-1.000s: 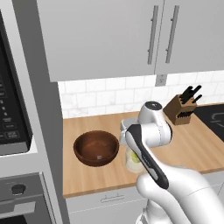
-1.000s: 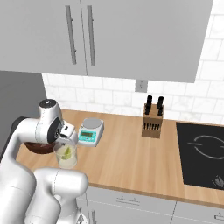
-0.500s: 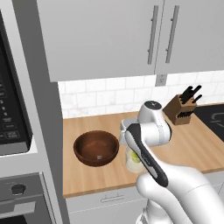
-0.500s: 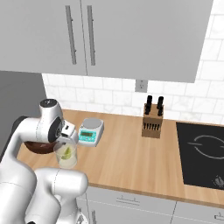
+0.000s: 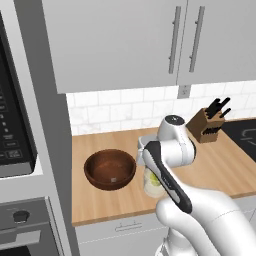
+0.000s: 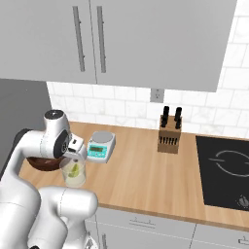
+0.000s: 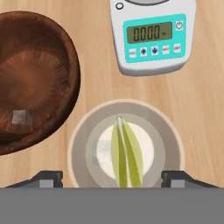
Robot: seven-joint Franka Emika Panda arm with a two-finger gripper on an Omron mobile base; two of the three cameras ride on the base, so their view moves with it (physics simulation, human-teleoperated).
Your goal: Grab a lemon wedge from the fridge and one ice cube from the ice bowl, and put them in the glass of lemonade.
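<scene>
The gripper [image 7: 117, 178] is hanging with fingers spread wide, holding nothing, directly over the glass of lemonade [image 7: 125, 148]. The lemon wedge [image 7: 126, 153] is sitting inside the glass. At ten o'clock, the ice bowl [image 7: 39, 74] is holding an ice cube [image 7: 19, 117]; at twelve, a kitchen scale [image 7: 153, 37] is resting.

Def a home kitchen: wood countertop [image 6: 146, 165], grey wall cupboards [image 6: 146, 39] at 12 o'clock, white tile backsplash [image 6: 126, 104], knife block [image 6: 170, 136], kitchen scale [image 6: 100, 146], black cooktop [image 6: 226, 170] at 3 o'clock.
</scene>
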